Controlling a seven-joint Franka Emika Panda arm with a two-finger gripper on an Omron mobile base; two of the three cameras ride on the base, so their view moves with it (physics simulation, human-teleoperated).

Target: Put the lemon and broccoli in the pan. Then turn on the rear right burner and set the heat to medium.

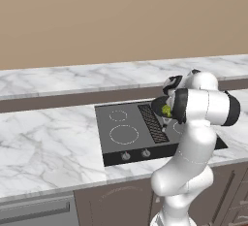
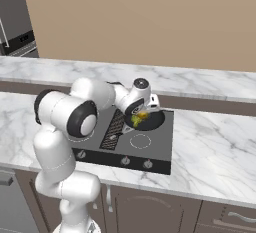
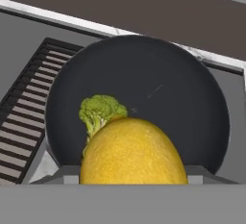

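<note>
The broccoli lies in the pan, the lemon hangs above it gripped in the jaws – release and rear right burner remain

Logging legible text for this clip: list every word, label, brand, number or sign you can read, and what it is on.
None can be read.
Stove knobs: no markings can be made out at this size.
Cooktop: white burner rings only, no lettering.
Pan, lemon, broccoli: plain, no labels.
Appliance at the upper left of the right base view: tiny light flecks, too small to read.
</note>
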